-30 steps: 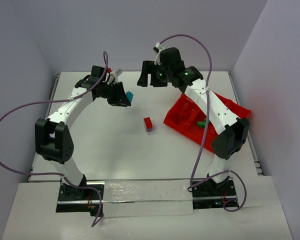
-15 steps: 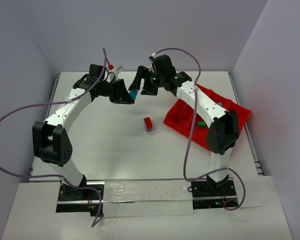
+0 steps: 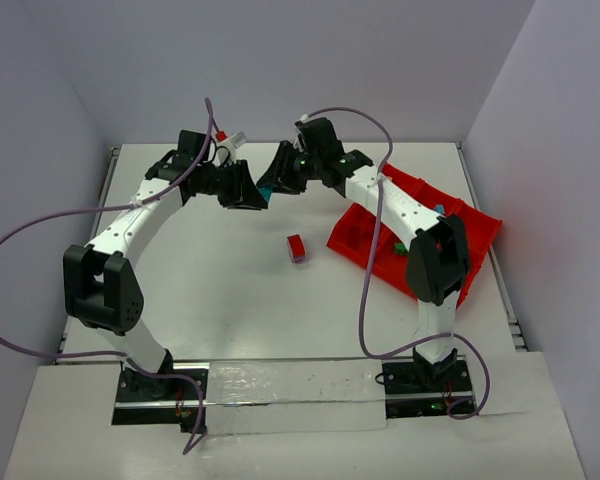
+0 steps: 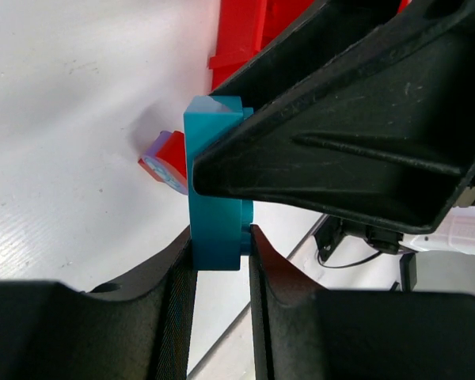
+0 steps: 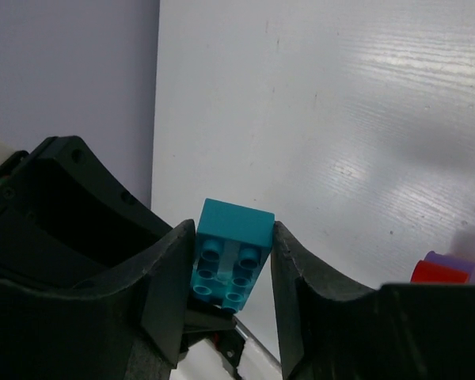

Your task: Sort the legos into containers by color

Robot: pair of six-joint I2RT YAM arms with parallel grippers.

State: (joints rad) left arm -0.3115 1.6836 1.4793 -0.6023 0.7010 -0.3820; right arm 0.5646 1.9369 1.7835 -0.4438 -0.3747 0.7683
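Observation:
A teal-blue lego brick (image 3: 266, 191) hangs above the table's far middle, pinched from both sides. My left gripper (image 3: 259, 192) is shut on its lower part (image 4: 215, 190), and my right gripper (image 3: 272, 186) is shut on the same brick (image 5: 231, 249), studs facing the right wrist camera. The two grippers meet nose to nose. A red lego with a purple piece (image 3: 297, 247) lies on the table below them. The red tray of containers (image 3: 355, 236) sits at the right, with a green lego (image 3: 402, 246) in one compartment.
The right arm stretches over the tray and hides much of it. Side walls close in the white table on the left, back and right. The red and purple piece (image 4: 168, 158) shows under the held brick in both wrist views.
The right gripper moved a little left and down to the left gripper and shut on the teal brick. The left gripper kept its grip and shifted slightly.

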